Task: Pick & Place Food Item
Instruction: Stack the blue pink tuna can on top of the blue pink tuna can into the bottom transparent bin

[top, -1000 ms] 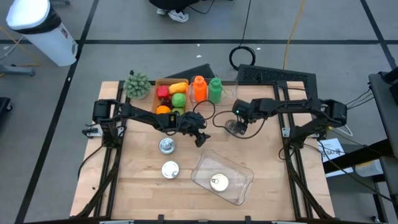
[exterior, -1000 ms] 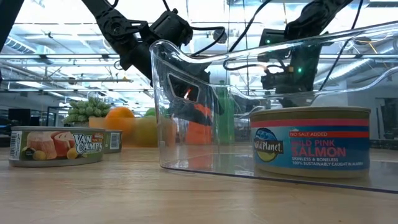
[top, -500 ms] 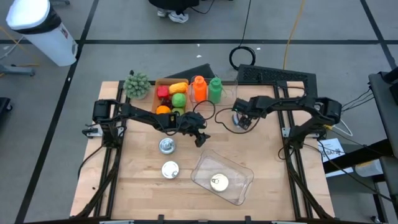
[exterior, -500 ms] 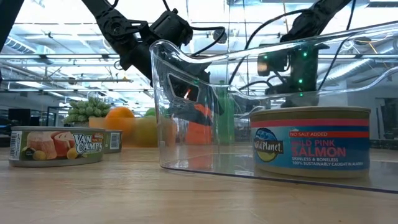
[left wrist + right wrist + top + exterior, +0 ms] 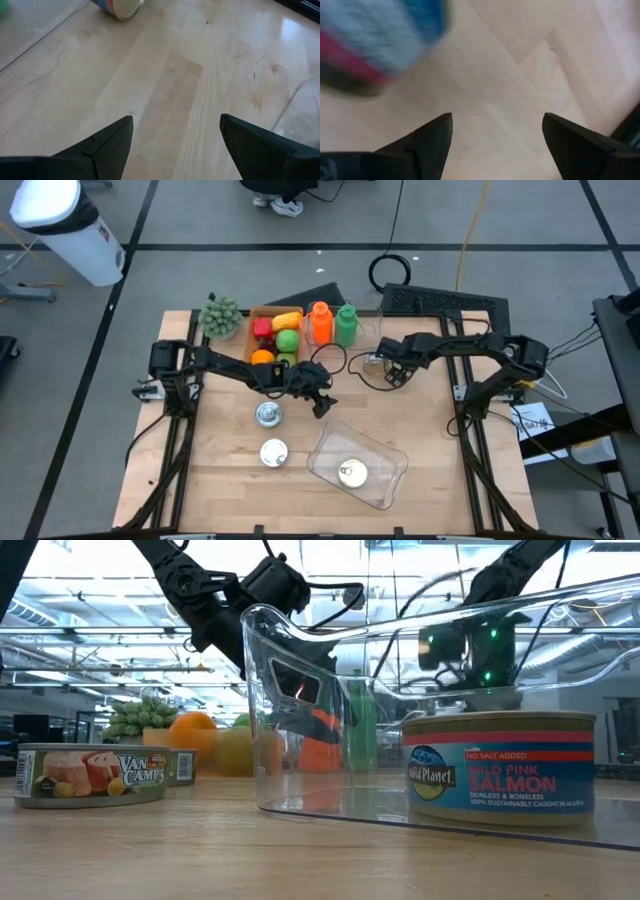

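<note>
One salmon can [image 5: 350, 473] already sits inside the clear bin [image 5: 390, 480] at the near edge of the table [image 5: 220, 490]. Two more cans [image 5: 273, 452] wait on the wood beside it, apart from the bin. My left claw [image 5: 322, 402] hangs above the bin's far rim, fingers spread, holding nothing. My right claw [image 5: 392, 373] hovers further back, open and empty, a tipped can [image 5: 375, 45] lying just ahead of it

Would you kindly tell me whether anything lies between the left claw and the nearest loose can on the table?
Nothing visible does. In the high view, only bare table separates the left claw, open and empty, from the can. The clear tub sits off to the other side.
</note>
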Controlling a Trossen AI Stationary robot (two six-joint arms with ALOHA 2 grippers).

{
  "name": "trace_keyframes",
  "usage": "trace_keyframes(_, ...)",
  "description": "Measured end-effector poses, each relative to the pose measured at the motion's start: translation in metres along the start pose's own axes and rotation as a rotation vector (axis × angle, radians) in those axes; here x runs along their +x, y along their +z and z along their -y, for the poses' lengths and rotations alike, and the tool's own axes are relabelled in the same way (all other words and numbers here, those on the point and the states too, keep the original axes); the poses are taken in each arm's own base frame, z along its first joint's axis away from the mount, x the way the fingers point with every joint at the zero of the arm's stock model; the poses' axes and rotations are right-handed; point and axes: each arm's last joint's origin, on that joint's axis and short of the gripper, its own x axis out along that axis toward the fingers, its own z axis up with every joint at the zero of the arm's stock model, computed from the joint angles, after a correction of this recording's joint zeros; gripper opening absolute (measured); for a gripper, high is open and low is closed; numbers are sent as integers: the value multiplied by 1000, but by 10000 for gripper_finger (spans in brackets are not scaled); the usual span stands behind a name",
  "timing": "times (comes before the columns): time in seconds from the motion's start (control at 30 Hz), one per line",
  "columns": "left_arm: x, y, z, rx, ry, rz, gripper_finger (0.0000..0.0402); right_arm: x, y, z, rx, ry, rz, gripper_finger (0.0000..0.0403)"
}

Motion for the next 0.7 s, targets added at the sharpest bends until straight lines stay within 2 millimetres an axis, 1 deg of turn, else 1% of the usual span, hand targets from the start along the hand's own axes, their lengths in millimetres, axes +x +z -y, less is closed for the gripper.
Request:
trace_keyframes(0.17,0,-1,-1,-1,4,-7,310,-16,-2,2,-9,138,44,282)
trace_keyframes(0.23,0,-1,-1,-1,5,-11,310,-23,-5,5,-31,159,74,277)
trace_keyframes(0.4,0,-1,-1,-1,6,-14,310,-33,-13,11,-174,184,171,271)
trace_keyframes(0.53,0,-1,-1,-1,6,-14,310,-29,-15,9,-221,231,321,271)
trace_keyframes(0.6,0,-1,-1,-1,6,-15,310,-21,-16,5,-263,271,385,273)
trace_keyframes(0.7,0,-1,-1,-2,6,-15,310,-7,-20,1,-305,258,454,279)
